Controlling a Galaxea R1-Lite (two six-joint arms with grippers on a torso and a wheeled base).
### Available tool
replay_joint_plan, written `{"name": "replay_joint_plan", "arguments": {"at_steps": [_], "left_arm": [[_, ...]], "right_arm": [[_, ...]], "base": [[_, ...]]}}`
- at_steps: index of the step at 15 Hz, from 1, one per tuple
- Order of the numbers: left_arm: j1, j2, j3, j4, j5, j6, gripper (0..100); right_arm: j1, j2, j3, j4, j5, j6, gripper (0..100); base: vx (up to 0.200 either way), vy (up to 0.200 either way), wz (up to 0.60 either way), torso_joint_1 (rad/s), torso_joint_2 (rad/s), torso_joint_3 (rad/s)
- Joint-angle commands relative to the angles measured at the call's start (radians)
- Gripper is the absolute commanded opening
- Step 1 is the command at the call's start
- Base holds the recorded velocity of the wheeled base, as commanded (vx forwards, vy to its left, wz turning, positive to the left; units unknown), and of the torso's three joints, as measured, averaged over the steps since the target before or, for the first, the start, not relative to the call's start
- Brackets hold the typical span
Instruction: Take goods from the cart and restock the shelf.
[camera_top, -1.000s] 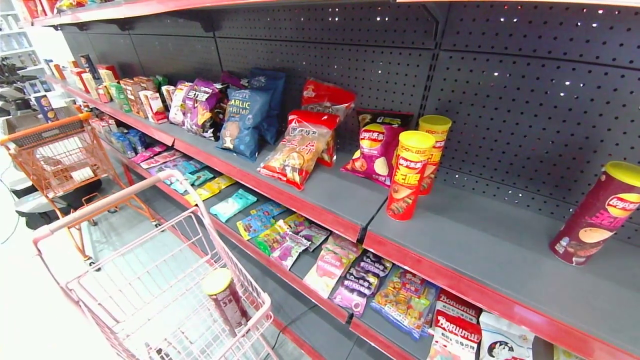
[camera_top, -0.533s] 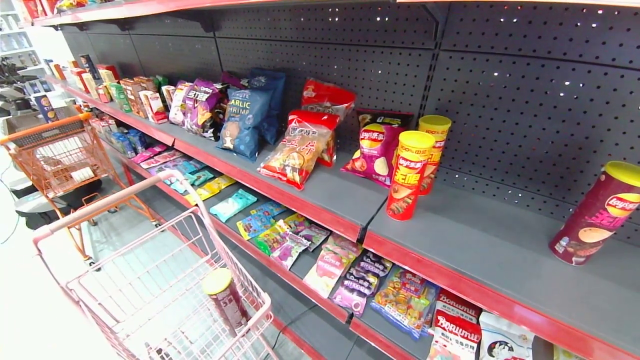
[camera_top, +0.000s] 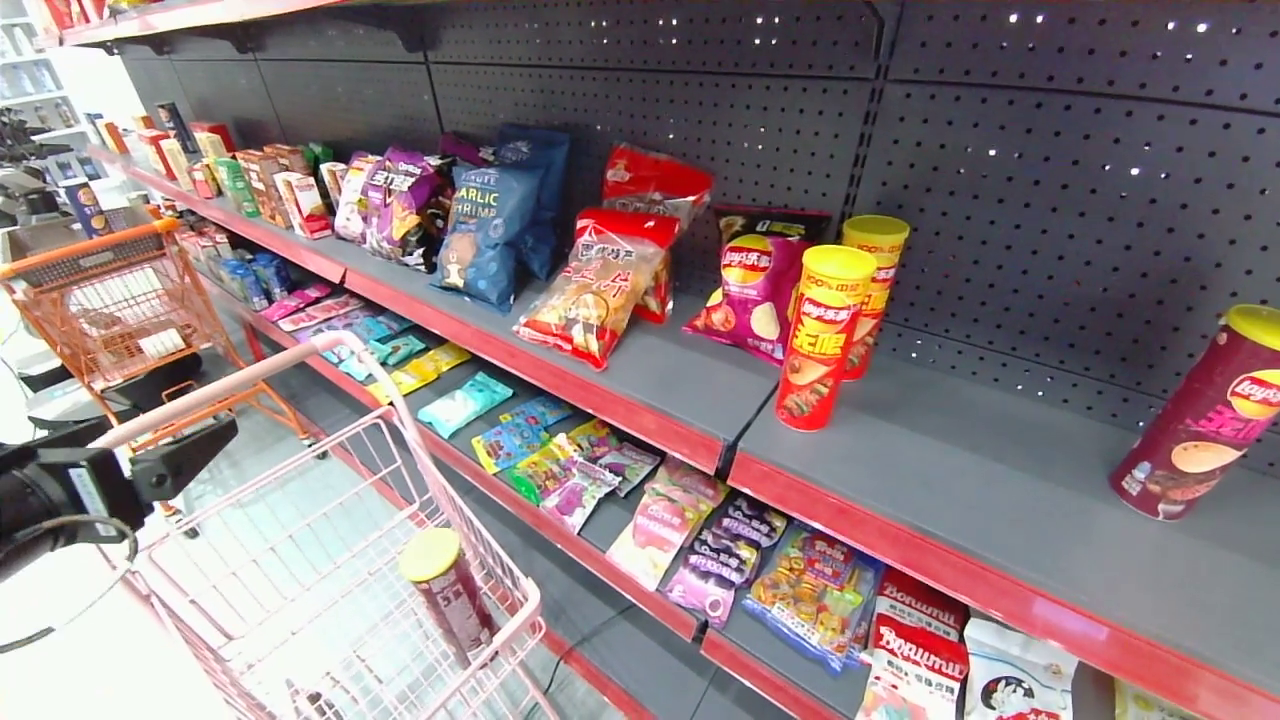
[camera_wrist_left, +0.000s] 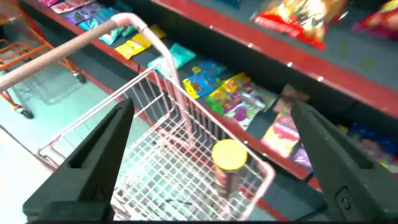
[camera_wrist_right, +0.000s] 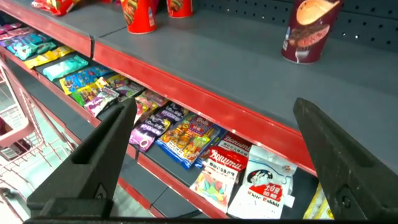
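Note:
A dark red chip can (camera_top: 445, 590) with a yellow lid stands upright in the pink wire cart (camera_top: 300, 560), against its shelf-side wall. My left gripper (camera_wrist_left: 210, 107) hangs open above the cart, with the same can (camera_wrist_left: 229, 165) below and between its fingers. In the head view the left gripper (camera_top: 180, 455) is near the cart's handle. My right gripper (camera_wrist_right: 214, 104) is open and holds nothing, in front of the grey shelf (camera_wrist_right: 249, 68). A maroon can (camera_top: 1200, 420) stands at the right on the shelf (camera_top: 950, 480). Two red cans (camera_top: 825, 335) stand mid-shelf.
Snack bags (camera_top: 590, 300) and boxes (camera_top: 265, 185) fill the shelf's left part; bare shelf lies between the red cans and the maroon can. Candy packets (camera_top: 560, 470) lie on the lower shelf. An orange cart (camera_top: 110, 300) stands farther left.
The head camera has shifted slightly. My left arm has come into the head view at the left, over the cart's handle. The cans have not moved.

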Motion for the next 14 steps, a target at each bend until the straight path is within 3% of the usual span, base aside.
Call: {"name": "replay_joint_plan", "arguments": {"at_steps": [1, 2, 5, 7, 14], "left_arm": [[0.019, 0.174, 0.031, -0.093, -0.016, 0.025, 100], [0.019, 0.189, 0.032, -0.105, -0.018, 0.025, 100], [0.013, 0.217, 0.061, -0.118, -0.101, 0.035, 100], [0.011, 0.237, 0.084, -0.119, -0.102, 0.051, 100], [0.011, 0.238, 0.190, -0.182, -0.102, 0.052, 100]], "right_arm": [[-0.001, 0.001, 0.000, 0.000, 0.003, 0.000, 100], [-0.001, 0.001, 0.000, 0.000, 0.006, 0.000, 100], [-0.001, 0.001, 0.000, 0.000, 0.006, 0.000, 100], [0.001, 0.001, 0.000, 0.000, 0.006, 0.000, 100], [-0.001, 0.001, 0.000, 0.000, 0.006, 0.000, 100]], "base": [[0.000, 0.000, 0.00, -0.149, 0.32, 0.198], [0.000, 0.000, 0.00, -0.144, 0.34, 0.178], [0.000, 0.000, 0.00, -0.146, 0.34, 0.193], [0.000, 0.000, 0.00, -0.154, 0.35, 0.200], [0.000, 0.000, 0.00, -0.117, 0.28, 0.162]]}}
